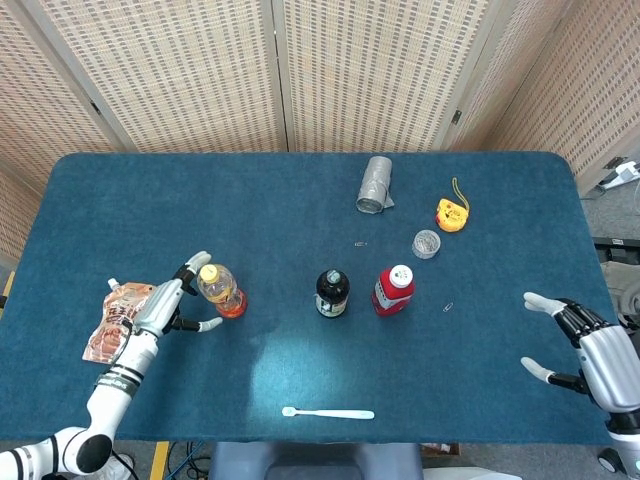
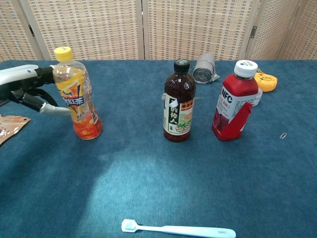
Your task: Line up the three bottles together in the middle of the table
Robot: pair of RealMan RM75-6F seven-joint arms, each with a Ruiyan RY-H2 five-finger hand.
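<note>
Left hand (image 2: 27, 89) spreads beside the orange bottle (image 2: 77, 94); only head view shows the open right hand (image 1: 598, 352).

- Silver-and-black left hand (image 2: 25, 89): running off the chest view's left edge; contact with the yellow-capped orange drink bottle (image 2: 76, 96) is not resolving.
- Silver right hand (image 1: 600, 352): lying partly beyond the head view's edge.
- Crinkled orange snack packet (image 2: 10, 126): being cropped in the chest view.
- Small round clear container (image 1: 427, 243): contents staying illegible.
</note>
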